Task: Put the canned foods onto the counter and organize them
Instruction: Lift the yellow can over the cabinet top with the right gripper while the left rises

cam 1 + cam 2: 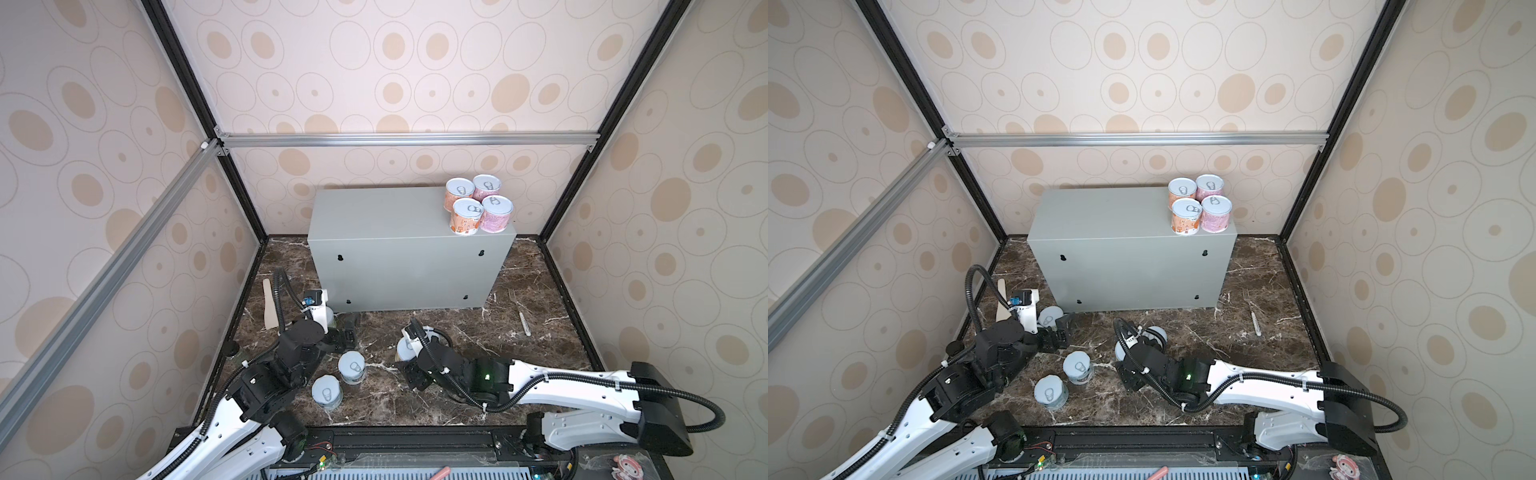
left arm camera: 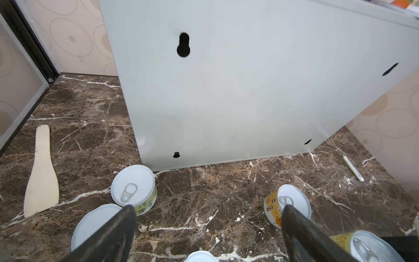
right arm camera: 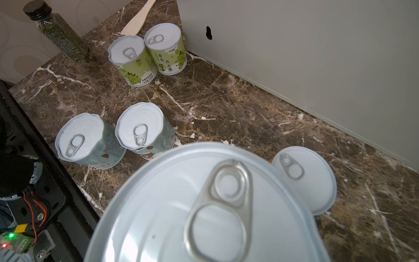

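The grey counter point(image 1: 395, 257) carries two orange cans point(image 1: 459, 193) and two pink cans point(image 1: 496, 214) at its right end. Two green cans point(image 3: 131, 61) stand on the marble by its front left corner. Two blue cans point(image 1: 352, 368) stand nearer the front. My left gripper point(image 2: 208, 208) hangs open over bare marble, with a green can point(image 2: 133, 188) just beyond its finger. My right gripper point(image 1: 411, 372) is shut on a yellow can point(image 2: 367, 247). That can's lid point(image 3: 215, 204) fills the right wrist view and hides the fingers. A second yellow can point(image 3: 303, 179) stands beside it.
A wooden spatula point(image 1: 270, 305) lies on the marble along the left wall. A fork point(image 1: 519, 311) lies at the counter's right front. A dark spice bottle point(image 3: 56, 31) stands near the left wall. Patterned walls enclose three sides.
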`<state>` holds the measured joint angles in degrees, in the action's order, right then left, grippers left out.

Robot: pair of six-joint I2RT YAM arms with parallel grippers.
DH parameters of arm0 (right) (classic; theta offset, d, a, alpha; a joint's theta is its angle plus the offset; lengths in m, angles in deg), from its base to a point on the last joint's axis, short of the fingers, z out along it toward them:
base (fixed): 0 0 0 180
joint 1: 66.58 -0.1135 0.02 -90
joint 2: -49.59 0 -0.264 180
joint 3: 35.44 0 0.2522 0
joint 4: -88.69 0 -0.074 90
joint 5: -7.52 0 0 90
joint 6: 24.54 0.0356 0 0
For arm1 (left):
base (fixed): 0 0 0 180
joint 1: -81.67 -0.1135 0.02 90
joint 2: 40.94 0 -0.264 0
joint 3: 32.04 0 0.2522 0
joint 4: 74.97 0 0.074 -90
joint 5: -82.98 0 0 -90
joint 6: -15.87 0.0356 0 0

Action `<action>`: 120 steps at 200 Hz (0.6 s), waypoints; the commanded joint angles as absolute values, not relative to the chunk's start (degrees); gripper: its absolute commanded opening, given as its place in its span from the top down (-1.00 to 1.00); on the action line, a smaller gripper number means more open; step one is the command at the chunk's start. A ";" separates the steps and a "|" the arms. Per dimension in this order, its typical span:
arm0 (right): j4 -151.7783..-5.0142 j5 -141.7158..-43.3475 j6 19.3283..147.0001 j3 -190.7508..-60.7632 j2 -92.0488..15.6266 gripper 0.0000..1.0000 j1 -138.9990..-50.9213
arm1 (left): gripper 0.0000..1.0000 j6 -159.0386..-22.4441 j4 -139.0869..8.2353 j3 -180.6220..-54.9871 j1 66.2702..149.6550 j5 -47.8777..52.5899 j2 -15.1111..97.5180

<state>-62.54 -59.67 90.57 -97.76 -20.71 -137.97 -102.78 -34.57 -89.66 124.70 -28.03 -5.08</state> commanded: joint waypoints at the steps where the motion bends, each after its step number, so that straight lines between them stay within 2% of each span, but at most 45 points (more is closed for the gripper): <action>1: -57.27 -55.72 89.62 -102.93 -17.32 -0.27 -138.30 | -0.98 -101.49 -30.94 -94.23 124.48 -29.42 -5.77; 41: -48.38 -53.87 88.55 -111.28 -14.94 -0.27 -138.29 | -0.98 -100.12 -29.24 -97.82 124.49 -30.04 -5.84; 120: -29.86 -54.96 83.52 -137.36 -21.27 -0.26 -132.99 | -0.98 -95.54 -29.47 -103.26 124.53 -29.67 -4.33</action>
